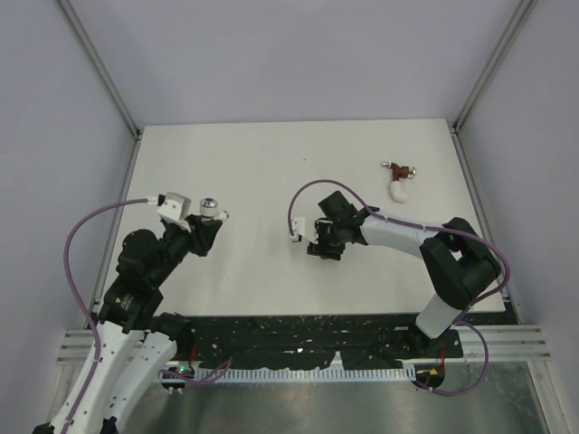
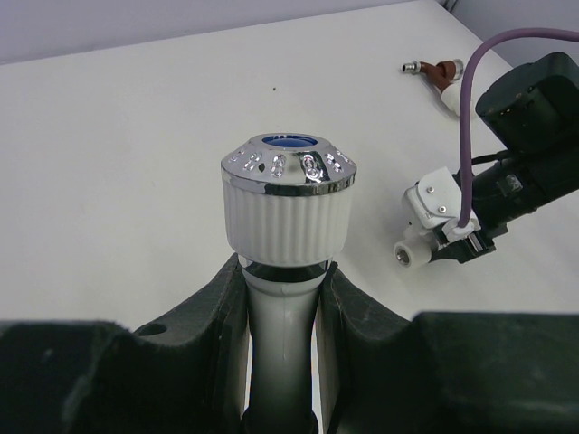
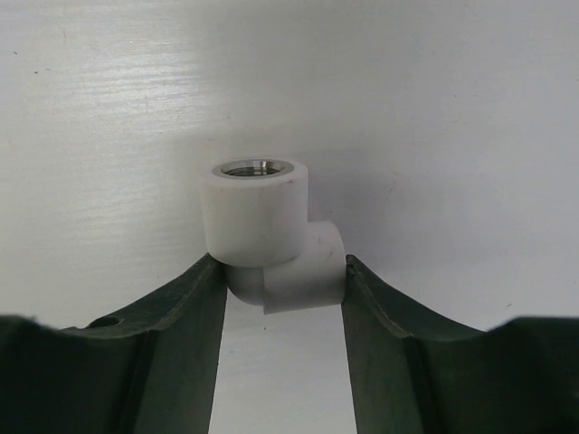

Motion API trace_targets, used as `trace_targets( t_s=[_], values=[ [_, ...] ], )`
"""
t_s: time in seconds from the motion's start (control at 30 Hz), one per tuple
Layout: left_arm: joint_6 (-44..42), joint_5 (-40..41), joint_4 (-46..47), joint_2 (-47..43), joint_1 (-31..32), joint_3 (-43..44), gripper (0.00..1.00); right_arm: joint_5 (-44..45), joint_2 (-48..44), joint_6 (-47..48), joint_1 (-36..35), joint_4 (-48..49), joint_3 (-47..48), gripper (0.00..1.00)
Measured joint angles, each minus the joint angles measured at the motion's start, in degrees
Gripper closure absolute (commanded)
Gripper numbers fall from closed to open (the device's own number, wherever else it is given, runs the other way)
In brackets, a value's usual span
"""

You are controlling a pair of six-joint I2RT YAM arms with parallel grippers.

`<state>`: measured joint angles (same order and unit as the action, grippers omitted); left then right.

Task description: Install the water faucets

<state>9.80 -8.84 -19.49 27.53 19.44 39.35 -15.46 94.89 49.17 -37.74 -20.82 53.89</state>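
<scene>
My left gripper [image 1: 206, 228] is shut on the stem of the white faucet [image 1: 210, 207], held above the table's left side. In the left wrist view the gripper [image 2: 282, 303] clamps the stem, and the faucet's ribbed knob with its silvery blue-dotted cap [image 2: 288, 194] stands above the fingers. My right gripper [image 1: 312, 246] sits mid-table, shut on a plain white elbow fitting [image 3: 271, 235] whose threaded opening faces up. The elbow also shows in the left wrist view [image 2: 409, 251]. The dark red faucet [image 1: 398, 168] lies at the far right, also in the left wrist view [image 2: 438, 72].
A second white fitting [image 1: 398, 191] sits at the near end of the dark red faucet. Purple cables loop off both wrists [image 1: 303, 194]. Frame posts and grey walls bound the white table [image 1: 262, 163]. A black perforated strip [image 1: 298, 334] lines the near edge.
</scene>
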Motion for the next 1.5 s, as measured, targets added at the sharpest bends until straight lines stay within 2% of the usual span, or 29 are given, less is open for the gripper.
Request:
trace_targets(
  t_s=[0.03, 0.13, 0.37, 0.73, 0.87, 1.2, 1.5],
  values=[
    [0.0, -0.1, 0.0, 0.0, 0.0, 0.0, 1.00, 0.2, 0.0, -0.1, -0.2, -0.3, 0.1, 0.72],
    [0.3, -1.1, 0.0, 0.0, 0.0, -0.1, 1.00, 0.7, -0.5, -0.5, -1.1, -1.0, 0.2, 0.80],
    [4.9, -6.8, 1.1, 0.8, 0.1, -0.1, 1.00, 3.3, -9.9, -3.1, -5.0, 0.7, -1.2, 0.85],
    [23.1, -21.3, 12.0, 2.3, 0.4, -4.2, 1.00, 8.6, -30.1, -5.6, -13.5, 12.0, -9.4, 0.87],
    [31.6, -24.3, 18.2, 3.6, 1.2, -7.3, 1.00, 12.2, -33.9, -4.8, -16.4, 16.2, -10.7, 0.92],
    [45.7, -23.6, 23.7, 5.9, 5.8, -9.0, 1.00, 30.9, -35.4, 3.7, -26.9, 22.8, -12.1, 0.95],
    [53.9, -18.6, 25.2, 5.7, 7.2, -12.2, 1.00, 37.4, -35.5, 8.0, -29.4, 30.5, -16.3, 0.95]
  ],
)
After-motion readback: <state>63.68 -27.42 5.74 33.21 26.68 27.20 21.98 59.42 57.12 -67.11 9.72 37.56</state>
